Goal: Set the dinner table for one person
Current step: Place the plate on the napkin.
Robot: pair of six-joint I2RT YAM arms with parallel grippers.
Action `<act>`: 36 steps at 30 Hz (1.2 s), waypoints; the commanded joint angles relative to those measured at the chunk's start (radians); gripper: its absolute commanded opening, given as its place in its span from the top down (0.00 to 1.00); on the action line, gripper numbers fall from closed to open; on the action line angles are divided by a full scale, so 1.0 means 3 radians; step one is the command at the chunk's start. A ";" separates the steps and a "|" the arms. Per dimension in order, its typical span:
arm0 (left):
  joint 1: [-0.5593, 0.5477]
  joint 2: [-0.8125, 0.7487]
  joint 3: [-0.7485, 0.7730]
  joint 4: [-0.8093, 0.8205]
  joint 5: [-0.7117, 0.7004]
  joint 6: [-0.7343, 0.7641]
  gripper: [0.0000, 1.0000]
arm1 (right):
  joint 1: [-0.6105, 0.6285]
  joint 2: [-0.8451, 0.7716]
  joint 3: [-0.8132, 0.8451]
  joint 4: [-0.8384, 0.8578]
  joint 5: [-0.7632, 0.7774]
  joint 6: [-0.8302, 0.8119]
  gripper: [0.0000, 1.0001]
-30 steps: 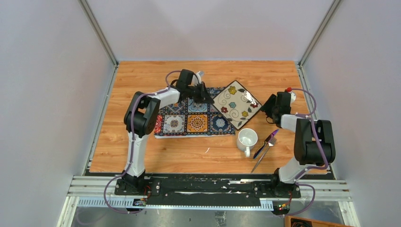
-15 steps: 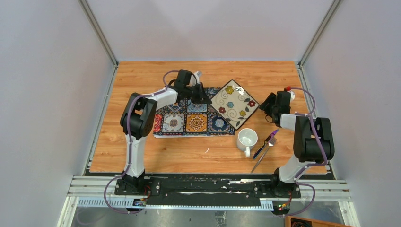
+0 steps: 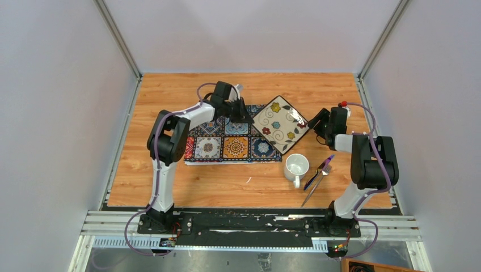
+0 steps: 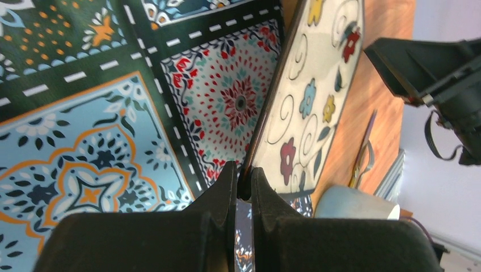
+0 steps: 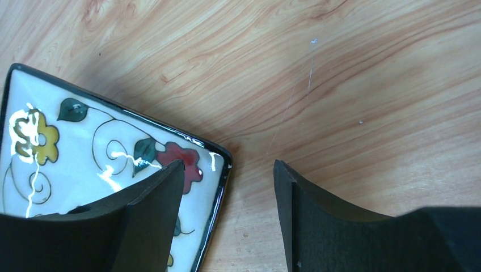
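Table (image 3: 170, 102): long axis runs left–right. Left gripper (image 4: 242, 180) is clamped on the plate (image 3: 279, 126) rim over the placemat (image 3: 227, 146). Right gripper (image 5: 227, 170) is spread wide at the plate corner, gripping nothing.

I read the dinner table (image 5: 368, 85) as smooth wood-grain with faint scratches. The plate (image 5: 85, 141) on it looks glazed and glossy. Beside the plate, the placemat (image 4: 113, 113) is matt printed cloth; the fork (image 3: 313, 191) shines like metal.
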State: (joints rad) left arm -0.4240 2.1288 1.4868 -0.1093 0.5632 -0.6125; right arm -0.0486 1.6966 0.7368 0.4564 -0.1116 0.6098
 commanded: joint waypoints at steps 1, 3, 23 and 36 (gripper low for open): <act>-0.0053 0.0314 0.0268 -0.0568 -0.0650 0.0294 1.00 | 0.0039 0.0084 -0.0012 -0.0126 -0.0063 0.0036 0.36; -0.0085 0.0401 0.0377 -0.0756 -0.0769 0.0305 1.00 | 0.0039 0.0086 -0.0009 -0.0126 -0.0065 0.0030 0.36; -0.0244 0.0712 0.0916 -0.1694 -0.1498 0.0346 1.00 | 0.0043 0.0122 -0.0012 0.0010 -0.0166 0.0103 0.36; -0.0254 0.0750 0.0900 -0.1759 -0.1424 0.0295 1.00 | 0.0045 0.0153 -0.0053 0.0140 -0.0257 0.0167 0.36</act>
State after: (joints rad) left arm -0.4911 2.2749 1.7996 -0.5045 0.2268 -0.5663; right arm -0.0483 1.7195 0.7368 0.5076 -0.1772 0.6476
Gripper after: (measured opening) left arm 0.109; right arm 0.642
